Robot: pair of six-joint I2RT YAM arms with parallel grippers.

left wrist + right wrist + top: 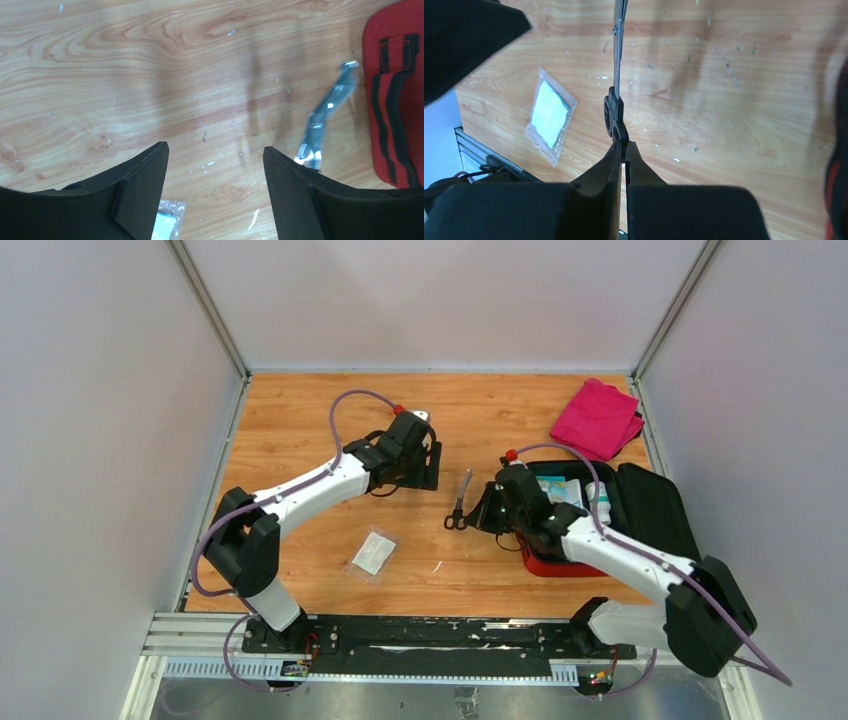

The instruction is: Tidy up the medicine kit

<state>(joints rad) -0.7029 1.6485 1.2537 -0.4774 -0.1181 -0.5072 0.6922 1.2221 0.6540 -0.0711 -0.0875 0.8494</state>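
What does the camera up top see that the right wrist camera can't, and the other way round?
Only the top view: the pink cloth in the far right corner, the whole open medicine kit with supplies inside, and the left gripper, open over bare wood. Only the right wrist view: a close look at the right gripper pinched shut on the scissors by their black handle. Both: the scissors, the clear packet and the wooden table.
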